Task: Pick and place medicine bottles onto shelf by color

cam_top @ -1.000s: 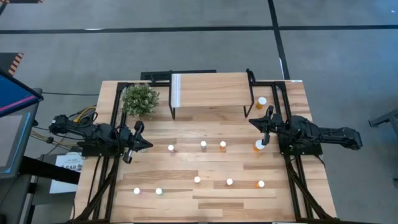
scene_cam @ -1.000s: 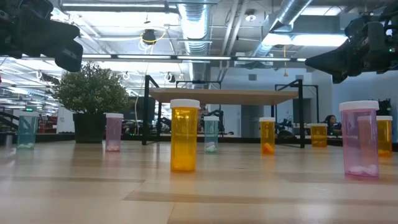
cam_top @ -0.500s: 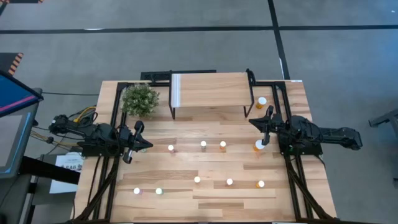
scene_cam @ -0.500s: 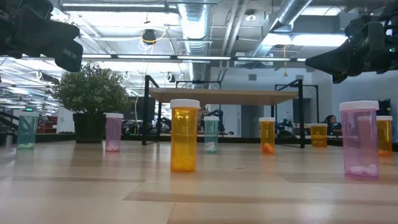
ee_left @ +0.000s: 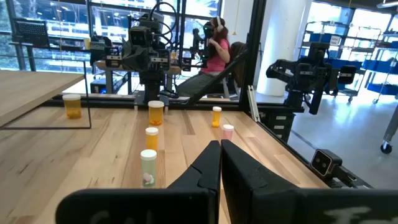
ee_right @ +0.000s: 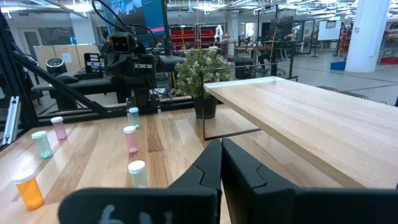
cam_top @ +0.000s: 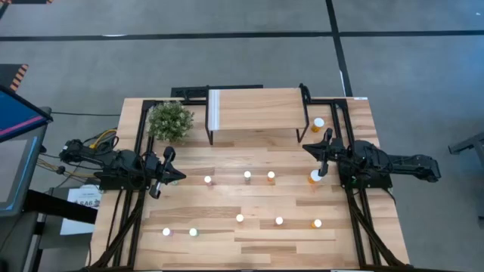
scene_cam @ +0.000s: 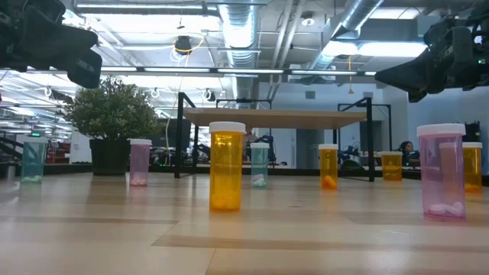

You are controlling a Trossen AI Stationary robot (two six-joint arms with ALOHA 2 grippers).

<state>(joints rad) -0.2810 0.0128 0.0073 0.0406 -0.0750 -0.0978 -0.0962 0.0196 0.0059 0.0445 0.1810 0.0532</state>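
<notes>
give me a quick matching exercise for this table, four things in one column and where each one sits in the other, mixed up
Things:
1. potted plant
2. shelf
3. left gripper
4. right gripper

Places:
a. held above the table's right side, fingers shut, holding nothing
b. at the shelf's left end
c. at the table's far edge, its top bare
d. held above the table's left side, fingers shut, holding nothing

Pairs: 1-b, 2-c, 3-d, 4-a

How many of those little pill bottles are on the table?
10 bottles show from above: one beside the shelf, one by the right gripper, three in a middle row, five nearer the front. Others may be hidden.
</notes>
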